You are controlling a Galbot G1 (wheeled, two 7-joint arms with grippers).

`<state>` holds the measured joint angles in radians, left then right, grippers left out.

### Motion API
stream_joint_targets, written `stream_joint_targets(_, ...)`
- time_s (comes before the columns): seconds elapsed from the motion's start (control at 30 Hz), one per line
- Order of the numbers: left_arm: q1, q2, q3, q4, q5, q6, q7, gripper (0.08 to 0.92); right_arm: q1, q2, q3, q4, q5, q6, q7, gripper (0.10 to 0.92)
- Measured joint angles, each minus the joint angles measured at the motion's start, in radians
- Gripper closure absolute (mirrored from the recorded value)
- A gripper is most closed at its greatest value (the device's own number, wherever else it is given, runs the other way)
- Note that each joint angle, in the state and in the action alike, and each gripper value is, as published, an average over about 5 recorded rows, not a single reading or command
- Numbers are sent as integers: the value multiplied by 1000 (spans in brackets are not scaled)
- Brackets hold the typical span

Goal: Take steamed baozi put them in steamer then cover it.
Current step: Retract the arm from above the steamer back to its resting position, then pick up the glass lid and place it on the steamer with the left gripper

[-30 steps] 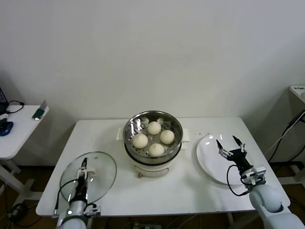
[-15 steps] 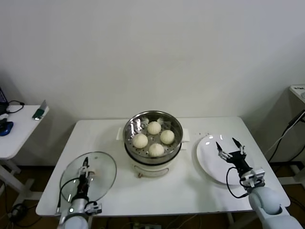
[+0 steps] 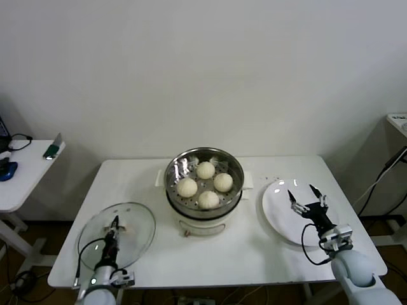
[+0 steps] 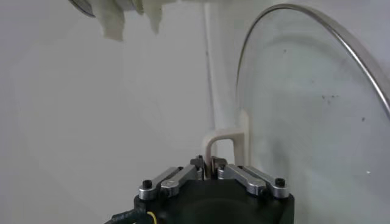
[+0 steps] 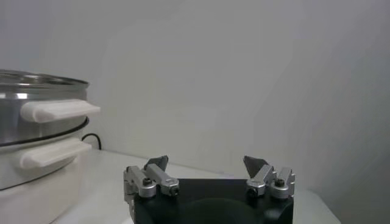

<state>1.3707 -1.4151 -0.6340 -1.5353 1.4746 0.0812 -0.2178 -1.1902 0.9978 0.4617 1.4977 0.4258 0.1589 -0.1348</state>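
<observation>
left gripper (image 3: pixel 115 222) pinching the cover's handle (image 4: pixel 224 146), four steamed baozi (image 3: pixel 205 183) already in the steamer (image 3: pixel 204 190).

near the front left corner of the desk (image 3: pixel 267 254) the cover (image 3: pixel 117 234) lies flat, its cream handle clamped between the left gripper's closed fingers (image 4: pixel 241 175). the uncovered steamer stands at the middle of the desk toward the back edge, all four buns on its perforated tray. by the right edge a white plate (image 3: pixel 280 219) lies bare, and the right gripper (image 3: pixel 304 197) hangs over it with its fingers spread wide, holding nothing.
</observation>
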Motion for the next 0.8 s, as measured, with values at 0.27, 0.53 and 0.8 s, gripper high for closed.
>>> stream_joint_targets(0.27,31,15,-1,-75,-33,13,27,853,11,-7,-10,-10,-10,0,0,203)
stream_joint_targets(0.53,89,37,-1,-213,-72,57,68,853,25,-11,-17,-22,-16,2,0,203)
stream_joint_targets(0.8,166,79,4,-397,-99,142,110,853,44,-28,-38,-31,-23,-2,2,203)
